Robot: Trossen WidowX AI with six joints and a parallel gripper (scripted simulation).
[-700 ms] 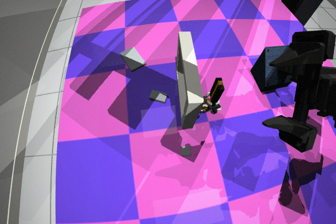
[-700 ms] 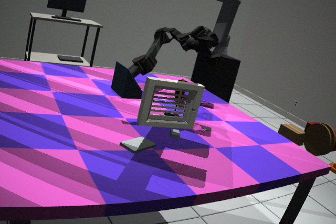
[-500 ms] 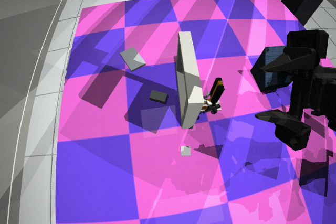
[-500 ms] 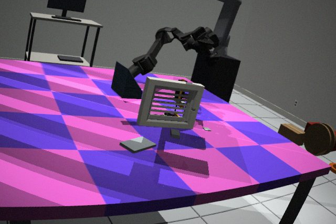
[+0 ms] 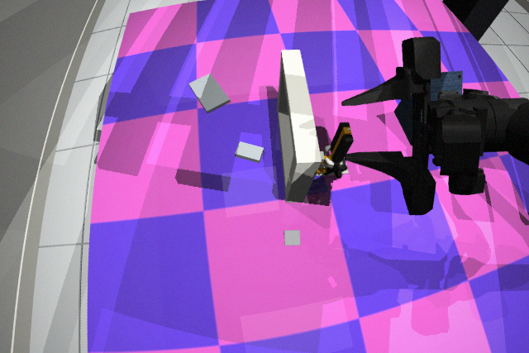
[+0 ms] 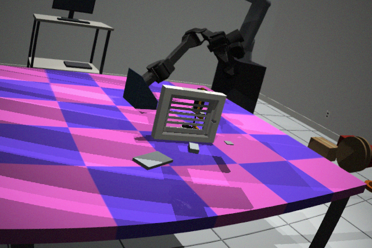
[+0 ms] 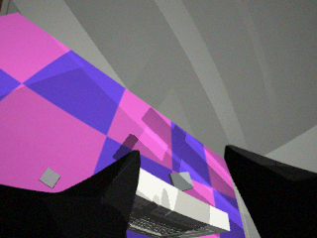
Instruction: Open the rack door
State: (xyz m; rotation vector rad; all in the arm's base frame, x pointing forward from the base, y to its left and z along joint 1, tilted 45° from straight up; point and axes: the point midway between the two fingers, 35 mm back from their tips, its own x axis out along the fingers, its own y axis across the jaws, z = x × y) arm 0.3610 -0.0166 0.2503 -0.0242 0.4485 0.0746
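Note:
The rack's white frame (image 5: 304,120) (image 6: 158,113) (image 7: 180,204) stands upright on the table. Its slatted door (image 6: 208,119) looks closed, in line with the frame. The black and orange handle (image 5: 338,141) (image 6: 199,103) stands on the arm's side of the door; it looks upright, and its exact turn is hard to tell. My gripper (image 5: 345,130) (image 7: 182,154) is partly open and empty. In the top view its fingertips appear near the handle, one beyond its top end and one beside its lower part; the height gap is unclear. The handle is hidden in the wrist view.
Loose grey pieces lie on the checkered table (image 5: 145,280) (image 6: 60,197): a large plate (image 5: 209,93) (image 6: 152,160) and a small block (image 5: 249,151) (image 6: 193,147) behind the rack, and a thin square (image 5: 292,238) (image 6: 228,143) (image 7: 50,178) beside it. A dark blue plate (image 6: 139,92) stands near the arm.

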